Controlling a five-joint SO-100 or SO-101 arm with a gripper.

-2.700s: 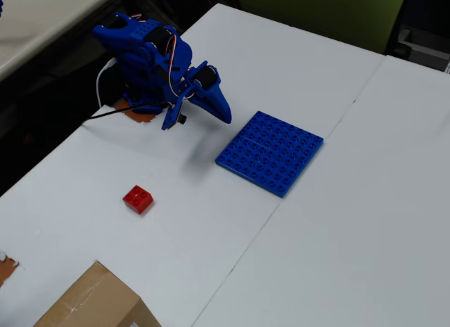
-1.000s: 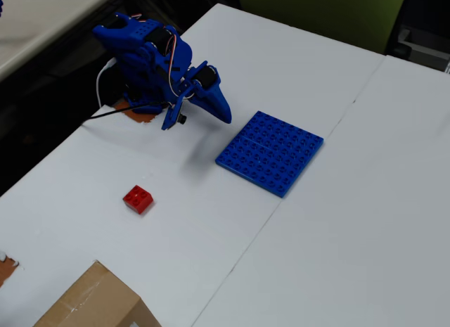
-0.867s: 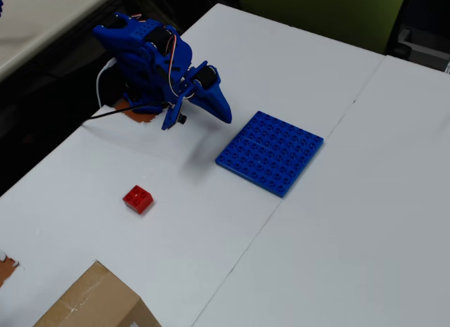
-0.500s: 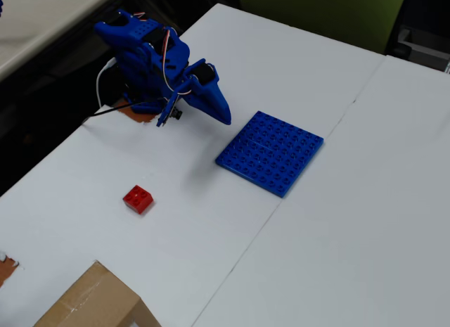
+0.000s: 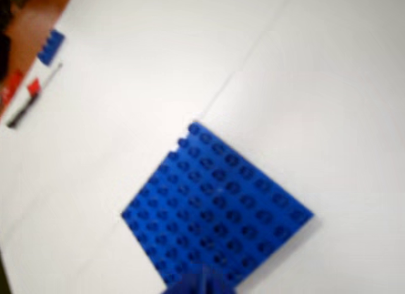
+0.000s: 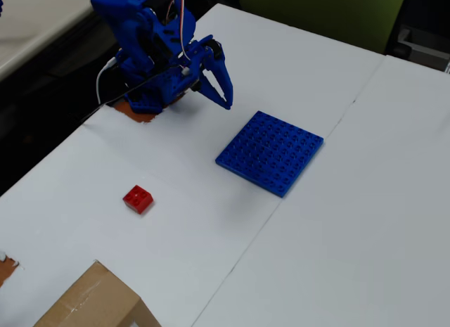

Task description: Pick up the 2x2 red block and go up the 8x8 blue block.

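The 2x2 red block lies alone on the white table at the left of the overhead view; the wrist view does not show it. The 8x8 blue block lies flat near the table's middle and fills the lower centre of the blurred wrist view. My blue arm stands at the upper left, and its gripper hangs in the air a little up and left of the blue plate's near corner, far from the red block. Its fingers meet at one tip with nothing between them. A blurred blue fingertip shows at the bottom edge of the wrist view.
A cardboard box sits at the bottom left corner of the table. A seam runs between the two white table panels. In the wrist view, a small blue brick, red bits and a dark pen-like thing lie far off.
The arm has lifted out of its folded pose and the gripper has swung upward. The red block and the blue plate have not moved.
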